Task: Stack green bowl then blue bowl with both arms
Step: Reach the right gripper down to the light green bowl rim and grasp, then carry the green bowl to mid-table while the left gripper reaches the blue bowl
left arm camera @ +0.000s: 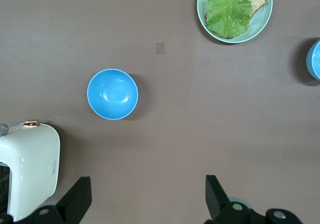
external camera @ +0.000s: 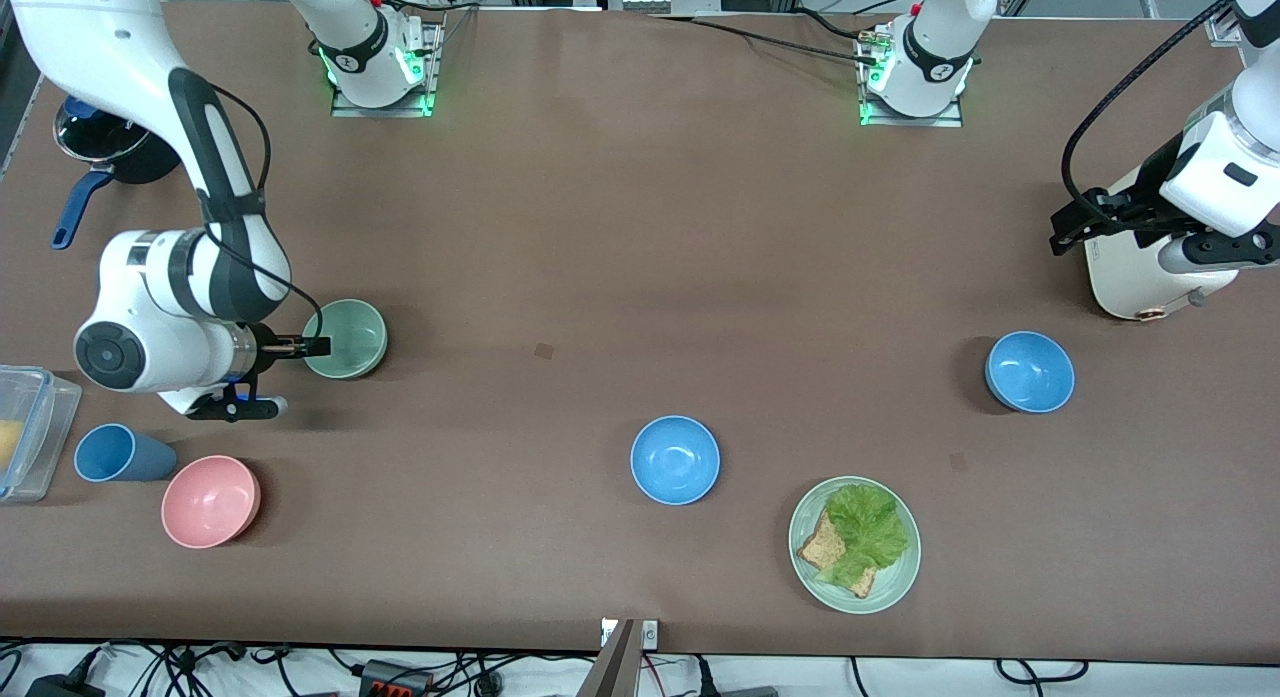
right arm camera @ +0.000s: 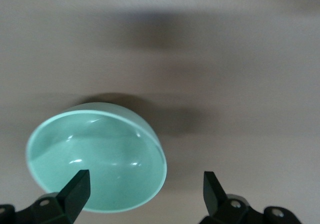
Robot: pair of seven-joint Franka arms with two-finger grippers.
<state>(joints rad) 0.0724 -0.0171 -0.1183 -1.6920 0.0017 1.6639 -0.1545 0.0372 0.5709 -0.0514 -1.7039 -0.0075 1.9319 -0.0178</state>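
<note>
The green bowl (external camera: 346,339) sits upright on the table toward the right arm's end. My right gripper (external camera: 310,347) is low at its rim and open. In the right wrist view the green bowl (right arm camera: 95,156) has its rim between the spread jaws of the right gripper (right arm camera: 145,189), with one finger over the bowl's inside. One blue bowl (external camera: 675,460) sits mid-table, near the front camera. A second blue bowl (external camera: 1030,372) sits toward the left arm's end. My left gripper (external camera: 1072,233) is open and empty, up over the table by a white appliance. In the left wrist view the gripper (left arm camera: 148,194) looks down on the second blue bowl (left arm camera: 112,94).
A pale green plate (external camera: 812,567) holds lettuce and toast near the front edge. A pink bowl (external camera: 211,501), a blue cup (external camera: 120,453) and a clear container (external camera: 25,432) stand at the right arm's end. A dark pot (external camera: 110,152) stands farther back there. The white appliance (external camera: 1125,277) stands under the left gripper.
</note>
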